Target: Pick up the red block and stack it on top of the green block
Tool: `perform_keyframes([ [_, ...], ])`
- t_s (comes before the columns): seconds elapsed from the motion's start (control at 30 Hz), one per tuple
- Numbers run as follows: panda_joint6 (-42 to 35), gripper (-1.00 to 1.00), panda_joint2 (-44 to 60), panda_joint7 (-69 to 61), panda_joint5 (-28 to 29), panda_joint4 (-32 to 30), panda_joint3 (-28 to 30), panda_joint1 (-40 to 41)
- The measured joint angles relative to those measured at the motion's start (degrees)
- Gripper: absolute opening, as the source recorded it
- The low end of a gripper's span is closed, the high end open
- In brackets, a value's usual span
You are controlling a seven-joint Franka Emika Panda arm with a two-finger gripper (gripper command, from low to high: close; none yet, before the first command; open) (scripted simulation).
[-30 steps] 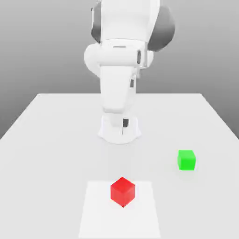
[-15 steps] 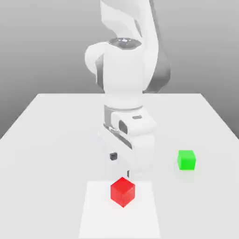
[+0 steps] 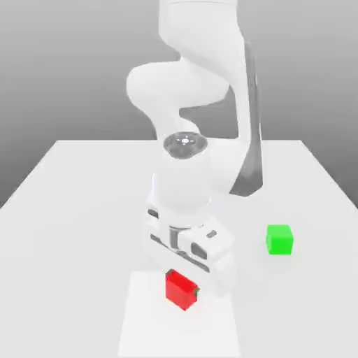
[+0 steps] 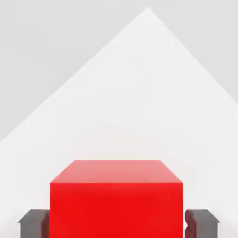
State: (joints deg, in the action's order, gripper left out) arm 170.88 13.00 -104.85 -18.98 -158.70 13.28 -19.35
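Note:
The red block sits on a lighter white square patch near the table's front. My gripper has come down over it, one dark finger on each side, and is shut on the red block. In the hand view the red block sits between the two dark fingertips, which press against its sides. The green block rests on the table toward the exterior view's right, apart from the arm.
The white table stretches wide around both blocks. The arm's base and bent links rise behind the red block, at the table's middle.
The arm swung down from its folded pose to the red block. The fingers, open before, have closed on the red block. Neither block has shifted.

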Motion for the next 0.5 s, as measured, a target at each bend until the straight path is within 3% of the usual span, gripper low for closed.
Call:
perform_keyframes([
  [0.1, 0.30, -1.00, 0.40, -0.49, -0.66, 0.08, -0.57, 0.43],
  [0.3, -8.31, -1.00, -11.00, 11.81, 16.13, -2.06, 6.36, -2.05],
  [0.37, -10.80, -1.00, -14.59, 15.17, 19.03, -2.89, 4.87, -1.53],
  [0.5, -13.69, -1.00, -20.03, 21.05, 19.71, -5.03, -0.73, -7.42],
])
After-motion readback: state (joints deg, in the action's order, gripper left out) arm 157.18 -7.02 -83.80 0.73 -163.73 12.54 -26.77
